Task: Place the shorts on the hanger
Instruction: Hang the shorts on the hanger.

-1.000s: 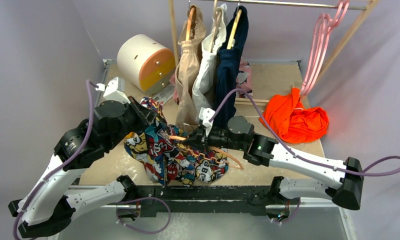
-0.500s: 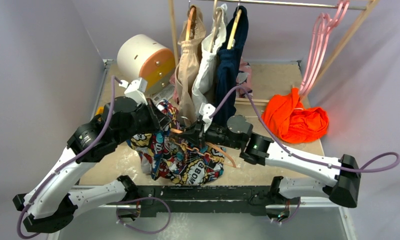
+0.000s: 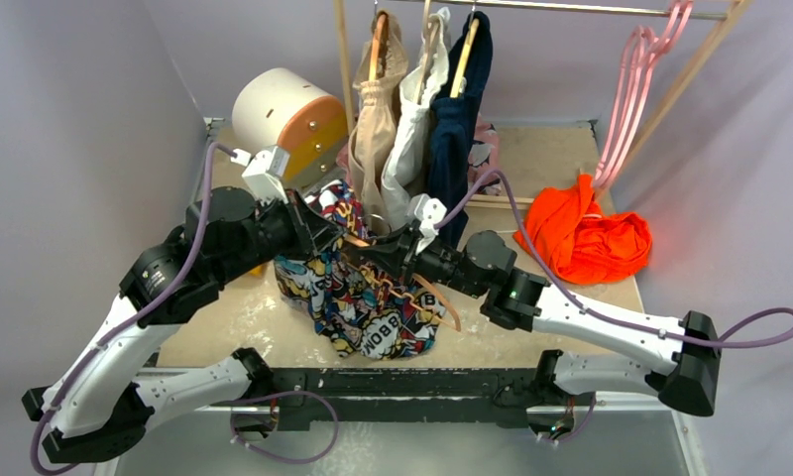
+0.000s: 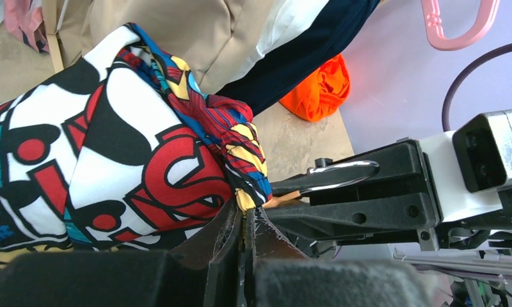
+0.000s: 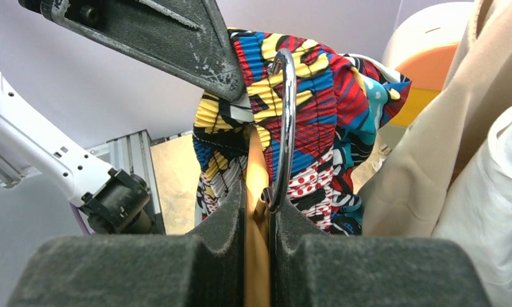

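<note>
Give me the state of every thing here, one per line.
shorts: bunched, lifted by the waistband.
hanger: gripped near its hook.
left gripper: shut on shorts.
right gripper: shut on hanger.
orange garment: crumpled, lying loose.
pink hangers: hanging, empty.

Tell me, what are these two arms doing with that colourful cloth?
They are working to get the comic-print shorts onto a peach hanger. The left pincer is shut on a bunched edge of the shorts and holds them up. The right pincer clamps the hanger just below its metal hook, which is clear of the cloth. For now the shorts hang from the left pincer. It is not clear that the hanger carries them yet.
</note>
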`<state>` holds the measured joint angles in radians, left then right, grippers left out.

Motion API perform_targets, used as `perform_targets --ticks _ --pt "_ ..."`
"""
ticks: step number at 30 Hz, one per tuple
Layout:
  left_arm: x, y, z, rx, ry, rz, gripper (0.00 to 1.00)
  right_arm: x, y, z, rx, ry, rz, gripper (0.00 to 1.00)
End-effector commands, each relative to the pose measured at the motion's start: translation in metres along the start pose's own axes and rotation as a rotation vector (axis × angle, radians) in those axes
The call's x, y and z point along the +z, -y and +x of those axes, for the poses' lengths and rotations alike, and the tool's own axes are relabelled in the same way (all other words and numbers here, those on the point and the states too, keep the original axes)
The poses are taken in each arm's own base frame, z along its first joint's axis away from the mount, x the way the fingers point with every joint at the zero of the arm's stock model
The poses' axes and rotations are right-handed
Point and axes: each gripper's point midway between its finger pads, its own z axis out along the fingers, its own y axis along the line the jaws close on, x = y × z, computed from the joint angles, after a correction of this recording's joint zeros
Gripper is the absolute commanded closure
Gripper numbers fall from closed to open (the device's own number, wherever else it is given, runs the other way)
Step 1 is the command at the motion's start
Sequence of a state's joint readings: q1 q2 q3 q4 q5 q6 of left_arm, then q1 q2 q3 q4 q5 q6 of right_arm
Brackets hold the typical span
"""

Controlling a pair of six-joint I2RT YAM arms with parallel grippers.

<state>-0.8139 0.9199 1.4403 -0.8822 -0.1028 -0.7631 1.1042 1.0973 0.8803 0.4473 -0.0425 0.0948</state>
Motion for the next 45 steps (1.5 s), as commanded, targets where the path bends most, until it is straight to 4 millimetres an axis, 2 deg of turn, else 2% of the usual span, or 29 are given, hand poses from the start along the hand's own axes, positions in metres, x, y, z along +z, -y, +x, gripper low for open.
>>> perform_targets --ticks 1,8,10,17,21,28,35,38,45 --pt "0.009 0.021 -0.009 0.017 0.012 0.082 1.00 0.007 -0.013 -0.063 -0.016 0.208 -0.055 1.00" --pt "0.015 0.023 -0.010 0.030 0.004 0.077 1.00 -0.001 -0.019 -0.075 0.009 0.275 -0.085 1.00" --pt "0.015 0.023 -0.010 0.033 0.004 0.077 0.97 -0.007 -0.021 -0.078 0.028 0.303 -0.093 1.00" --pt "0.010 0.020 -0.013 0.041 0.022 0.066 0.60 -0.016 -0.021 -0.083 0.041 0.334 -0.095 1.00" --pt "0.000 0.021 -0.021 0.041 0.055 0.069 0.49 -0.018 -0.020 -0.084 0.049 0.345 -0.089 1.00" --pt "-0.019 0.021 -0.036 0.050 0.112 0.059 0.43 -0.024 -0.015 -0.086 0.056 0.364 -0.062 1.00" --pt "-0.047 0.013 -0.056 0.051 0.222 0.038 0.37 -0.035 -0.006 -0.087 0.066 0.382 -0.009 1.00" --pt "-0.055 0.001 -0.060 0.052 0.268 -0.003 0.36 -0.043 -0.003 -0.090 0.067 0.390 0.010 1.00" --pt "-0.051 -0.042 -0.045 0.104 0.262 -0.168 0.39 -0.058 -0.001 -0.094 0.070 0.385 0.026 1.00"
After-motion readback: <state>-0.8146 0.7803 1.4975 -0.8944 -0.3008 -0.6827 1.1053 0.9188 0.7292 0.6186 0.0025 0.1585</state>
